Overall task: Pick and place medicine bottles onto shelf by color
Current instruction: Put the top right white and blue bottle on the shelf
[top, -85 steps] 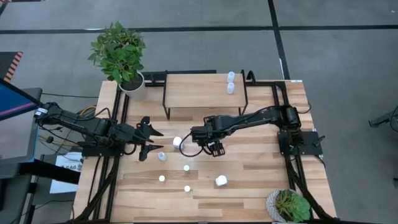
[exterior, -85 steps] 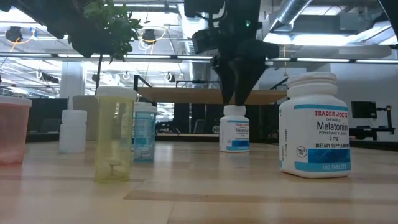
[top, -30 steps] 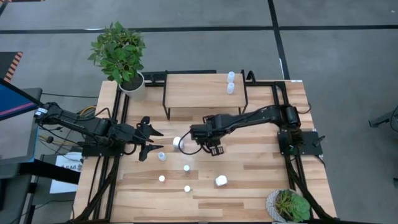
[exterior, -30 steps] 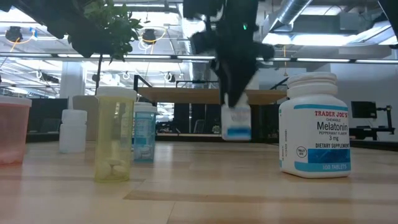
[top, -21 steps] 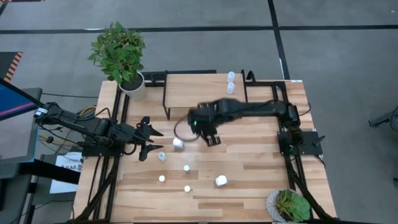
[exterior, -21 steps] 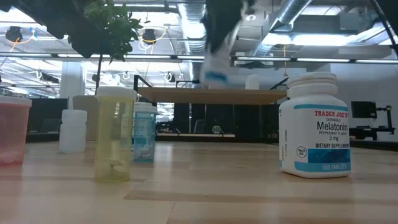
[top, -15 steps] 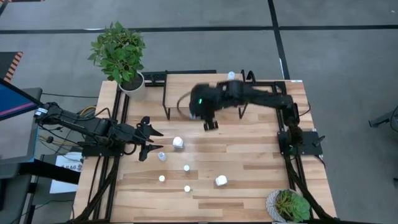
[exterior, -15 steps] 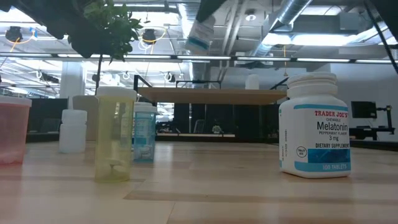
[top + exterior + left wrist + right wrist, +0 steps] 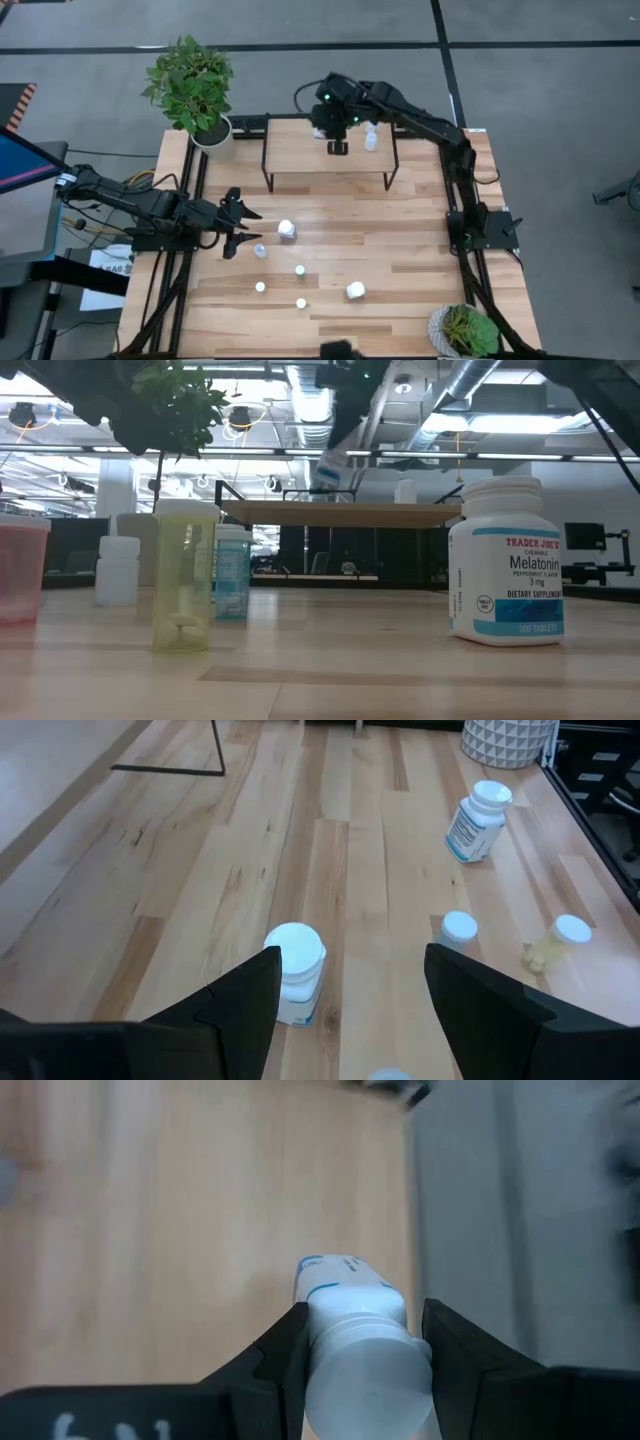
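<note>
The right gripper (image 9: 337, 128) hangs over the shelf (image 9: 300, 150), near its far edge, fingers clamped on a white bottle (image 9: 345, 1320) with blue label stripes. In the low view that bottle (image 9: 326, 472) is tilted in the air, well above the board. The shelf's left and middle are bare wood; two bottles (image 9: 370, 134) stand at its far right corner, just beside the gripper.

The left gripper (image 9: 243, 231) waits well above the table's left side, jaws spread and holding nothing. A white bottle (image 9: 294, 972) stands between its fingers in the wrist view, apart from both.

On the table (image 9: 420, 270), bottles sit loosely in the front middle: a white one (image 9: 355, 290), smaller ones (image 9: 299, 270) near it. Wide open wood lies between them and the shelf. One yellowish bottle (image 9: 184, 575) has tablets at its bottom.
</note>
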### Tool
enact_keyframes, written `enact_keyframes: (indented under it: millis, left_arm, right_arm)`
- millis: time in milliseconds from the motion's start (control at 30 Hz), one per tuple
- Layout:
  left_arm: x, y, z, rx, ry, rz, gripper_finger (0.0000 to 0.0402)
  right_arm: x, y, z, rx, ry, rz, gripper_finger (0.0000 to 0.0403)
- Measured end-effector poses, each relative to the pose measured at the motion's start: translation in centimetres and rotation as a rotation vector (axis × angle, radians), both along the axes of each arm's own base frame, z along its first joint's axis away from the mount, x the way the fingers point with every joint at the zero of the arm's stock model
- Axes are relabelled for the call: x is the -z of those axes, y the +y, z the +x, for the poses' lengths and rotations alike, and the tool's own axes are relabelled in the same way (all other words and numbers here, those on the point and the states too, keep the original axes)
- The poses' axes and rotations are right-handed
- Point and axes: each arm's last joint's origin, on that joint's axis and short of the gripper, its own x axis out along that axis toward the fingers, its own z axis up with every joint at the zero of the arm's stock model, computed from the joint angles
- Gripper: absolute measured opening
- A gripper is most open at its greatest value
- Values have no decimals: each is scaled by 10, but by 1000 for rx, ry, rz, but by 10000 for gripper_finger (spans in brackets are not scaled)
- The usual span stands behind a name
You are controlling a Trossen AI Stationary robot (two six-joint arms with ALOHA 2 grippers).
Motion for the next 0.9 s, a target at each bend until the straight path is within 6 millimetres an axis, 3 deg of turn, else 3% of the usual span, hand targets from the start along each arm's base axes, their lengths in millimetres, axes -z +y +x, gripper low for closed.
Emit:
enact_keyframes:
  millis: [167,600,900]
  left_arm:
    - [0,0,0,0,0,0,234]
    - [0,0,0,0,2,0,234]
    - [0,0,0,0,3,1,234]
  right_arm:
    - [14,-23,-7,59,43,79,156]
    - [33,-39,-7,87,107,120,162]
    - [37,-41,-6,100,120,125,243]
